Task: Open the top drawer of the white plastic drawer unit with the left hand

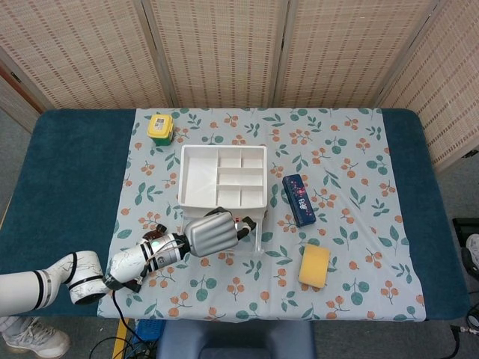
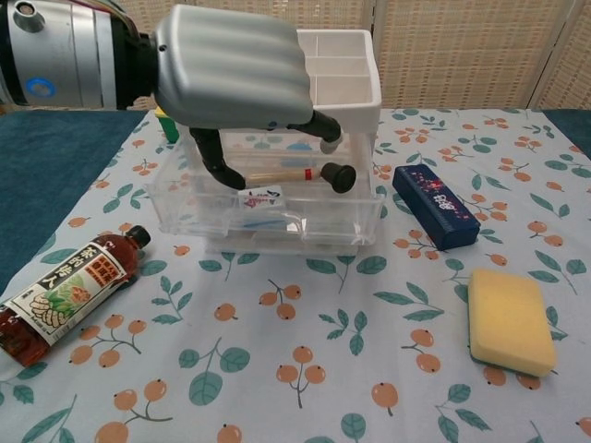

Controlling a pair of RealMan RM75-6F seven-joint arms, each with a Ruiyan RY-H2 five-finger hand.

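Left hand (image 2: 235, 69) at the pulled-out top drawer (image 2: 268, 208) of the white plastic drawer unit (image 1: 223, 179), near the middle of the surface (image 1: 67, 172).

The drawer stands out from the unit toward the front edge; the hand's dark fingers (image 2: 217, 161) curl down over the drawer's rim into its interior, though whether they grip the wall cannot be told. Inside the clear drawer lie a wooden-handled stamp with a black end (image 2: 309, 174) and some small papers (image 2: 259, 197). The unit's top is a divided white tray, its compartments bare. On the floral cloth: a tea bottle (image 2: 65, 291) lying flat at the front left, a blue case (image 2: 434, 205) just right of the unit, a yellow sponge (image 2: 511, 320) front right, and a yellow-lidded jar (image 1: 160, 127) toward the back left. The right hand does not appear.
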